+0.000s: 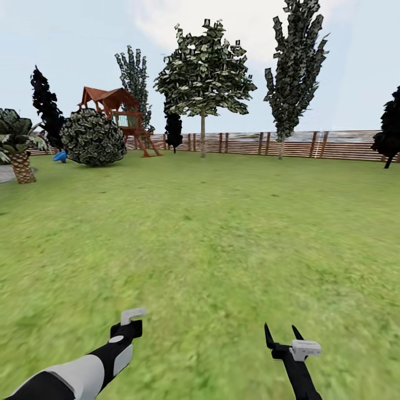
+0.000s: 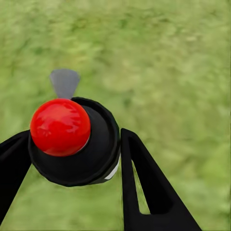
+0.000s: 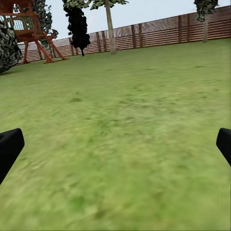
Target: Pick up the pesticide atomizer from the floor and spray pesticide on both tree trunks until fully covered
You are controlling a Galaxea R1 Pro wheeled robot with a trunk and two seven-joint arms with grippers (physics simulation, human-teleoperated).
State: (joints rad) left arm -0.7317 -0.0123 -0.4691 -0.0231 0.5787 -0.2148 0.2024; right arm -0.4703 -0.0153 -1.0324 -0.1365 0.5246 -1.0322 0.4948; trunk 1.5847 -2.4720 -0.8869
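Note:
The pesticide atomizer (image 2: 91, 161), a black body with a red round cap and a grey nozzle, sits between the black fingers (image 2: 144, 187) of my left gripper (image 2: 74, 139), which is shut on it above the grass floor (image 2: 168, 72). In the head view my left gripper (image 1: 129, 328) hangs low at the left, its fingers hidden. My right gripper (image 1: 282, 336) is open and holds nothing, its fingers (image 3: 9, 149) wide apart. Two trees with bare trunks stand far ahead by the fence, one (image 1: 203, 136) centre and one (image 1: 281, 147) to its right. Their trunks (image 3: 110, 26) (image 3: 204, 26) appear in the right wrist view too.
Open lawn (image 1: 222, 222) stretches to the slatted wooden fence (image 1: 333, 145). At the far left stand a round bush (image 1: 93, 138), a red-roofed play tower (image 1: 119, 114), a short palm (image 1: 21, 161) and dark cypresses (image 1: 47, 108). Another dark tree (image 1: 389, 133) is at the right edge.

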